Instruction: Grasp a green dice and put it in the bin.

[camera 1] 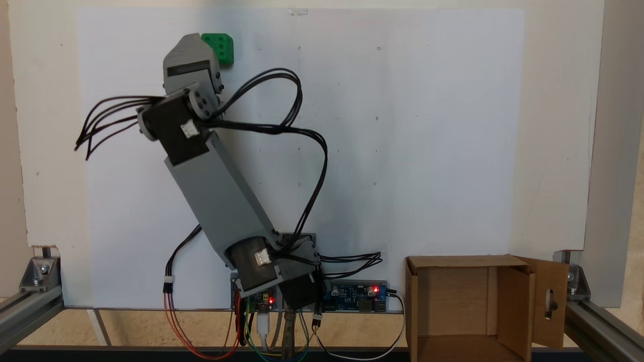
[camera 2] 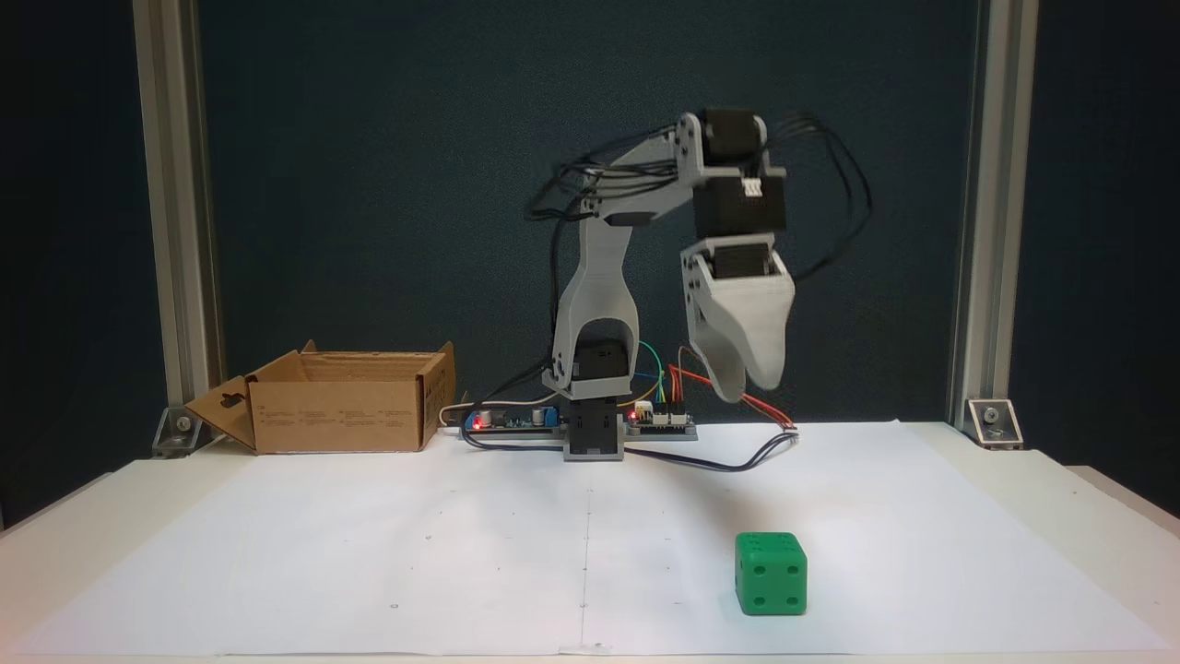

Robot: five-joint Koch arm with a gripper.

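Note:
The green dice [camera 2: 771, 574] lies on the white paper near the front right in a fixed view. In a fixed view from above, the green dice [camera 1: 221, 48] sits at the far left of the paper, partly covered by the arm's tip. My grey gripper [camera 2: 749, 389] hangs pointing down, well above the table and behind the dice, with its jaws partly open and nothing between them. From above, the gripper [camera 1: 193, 42] overlaps the dice's left side. The bin [camera 2: 341, 415], a brown cardboard box with a slotted flap, stands at the back left; from above the bin [camera 1: 453, 262] is at the lower right.
The arm's base and circuit boards [camera 2: 590, 424] with loose cables sit at the back middle of the table. Aluminium frame posts [camera 2: 986, 231] stand at both back corners. White paper [camera 2: 461, 553] covers the table.

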